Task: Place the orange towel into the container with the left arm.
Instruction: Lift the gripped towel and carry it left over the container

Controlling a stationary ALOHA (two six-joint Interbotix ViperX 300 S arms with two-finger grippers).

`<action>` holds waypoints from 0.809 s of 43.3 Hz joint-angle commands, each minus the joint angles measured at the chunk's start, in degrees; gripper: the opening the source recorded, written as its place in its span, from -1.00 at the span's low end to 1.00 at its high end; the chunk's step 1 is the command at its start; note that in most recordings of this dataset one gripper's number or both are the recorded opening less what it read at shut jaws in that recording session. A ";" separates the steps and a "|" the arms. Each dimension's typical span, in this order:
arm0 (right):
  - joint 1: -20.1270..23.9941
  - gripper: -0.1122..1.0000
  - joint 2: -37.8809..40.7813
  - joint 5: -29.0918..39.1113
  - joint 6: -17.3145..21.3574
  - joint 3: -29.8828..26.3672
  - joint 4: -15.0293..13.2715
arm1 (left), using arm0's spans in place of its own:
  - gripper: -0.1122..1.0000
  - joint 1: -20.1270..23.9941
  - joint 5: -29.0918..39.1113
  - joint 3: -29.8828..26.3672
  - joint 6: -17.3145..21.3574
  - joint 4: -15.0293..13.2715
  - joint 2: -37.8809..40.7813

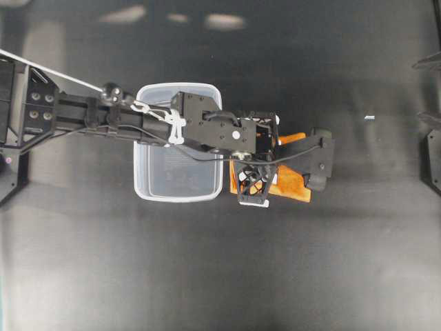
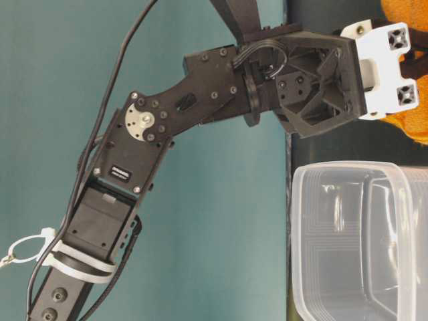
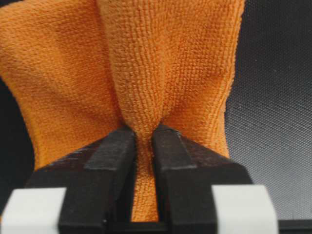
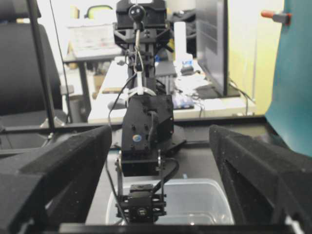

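Black matte tabletop (image 1: 207, 276) filled the overhead view, with a teal backdrop (image 2: 200, 234) behind it in the table-level view. At the tip of the left arm (image 1: 76, 114), the left gripper (image 3: 144, 141) was clenched on a pinched ridge of the orange towel (image 3: 165, 73), its two black fingers (image 3: 112, 156) pressed close together with fuzzy cloth squeezed between them and fanning out beyond. From overhead, the towel (image 1: 289, 183) showed as orange patches beneath the gripper, just beside the container's right edge and outside it. The arm stretched from the left of the overhead view straight across the top of the container (image 1: 148, 189), a clear rectangular tub with rounded corners sitting on the table. At table level, the towel (image 2: 411, 124) appeared above and beyond the tub's rim (image 2: 348, 170). Well off to the right, the right gripper (image 4: 161, 146) stood with its jaws spread wide, facing the left arm and holding nothing.
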 commanded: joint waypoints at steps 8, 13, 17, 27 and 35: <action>-0.09 0.61 -1.32 -0.35 0.00 -0.62 0.26 | -0.68 0.35 0.18 -2.37 -0.09 0.26 -7.12; -0.09 0.61 -1.58 -0.44 0.35 -0.97 0.26 | -0.68 0.44 1.67 -3.43 -0.18 0.26 -11.60; -0.09 0.61 -1.76 -0.35 1.23 -0.97 0.26 | -0.68 0.88 4.31 -3.25 -0.09 0.26 -15.64; -0.09 0.61 -1.67 -0.35 1.67 -0.62 0.26 | -0.68 1.32 14.68 3.08 -0.09 0.35 -25.49; 0.18 0.60 -1.58 -0.35 1.67 -0.53 0.26 | -0.68 1.49 13.45 13.89 -0.18 0.35 -30.76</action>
